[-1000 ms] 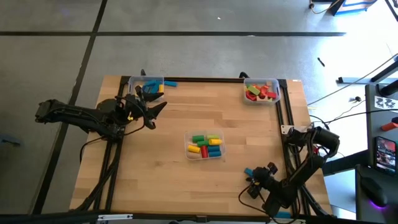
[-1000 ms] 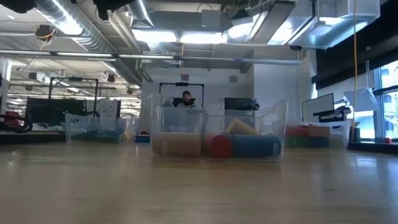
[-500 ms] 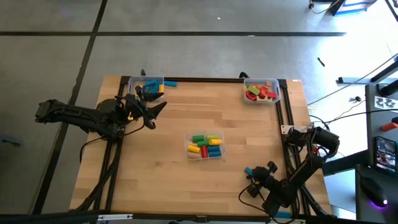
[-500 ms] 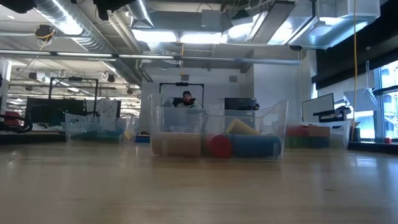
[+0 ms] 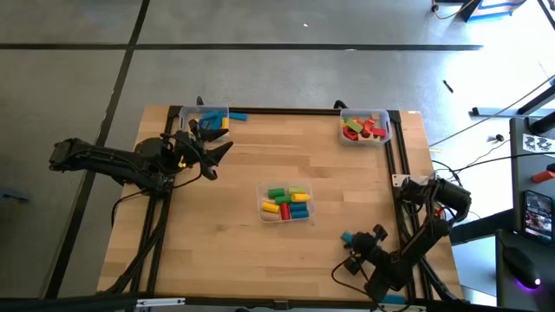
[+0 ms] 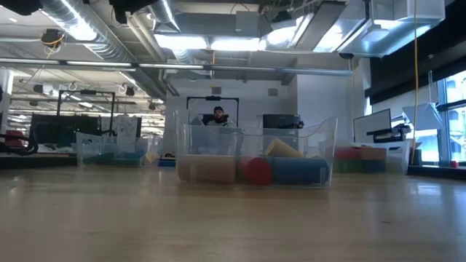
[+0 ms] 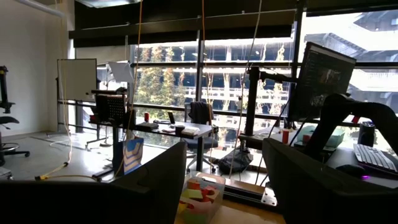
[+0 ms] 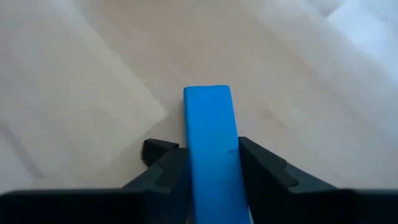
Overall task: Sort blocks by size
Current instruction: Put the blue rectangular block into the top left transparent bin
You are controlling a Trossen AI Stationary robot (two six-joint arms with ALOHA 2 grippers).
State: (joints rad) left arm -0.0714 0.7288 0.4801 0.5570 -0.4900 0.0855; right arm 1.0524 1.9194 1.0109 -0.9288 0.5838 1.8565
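Nearest the desk's front edge, the right tool [image 5: 354, 250] is clamped on a long blue block [image 8: 211, 143], which sticks well out past the fingers [image 8: 264, 168]. My worry is that lever arm: gripped at one end, the bar could swivel or slip during a lift and catch a bin wall. At mid-desk sits the middle bin [image 5: 287, 203] of short blocks. Farther back, the left tool [image 5: 211, 157] hangs with fingers apart near the far-left bin [image 5: 206, 119], where a stray blue block [image 5: 237, 115] lies just outside. The far-right bin [image 5: 364, 126] holds mainly red pieces.
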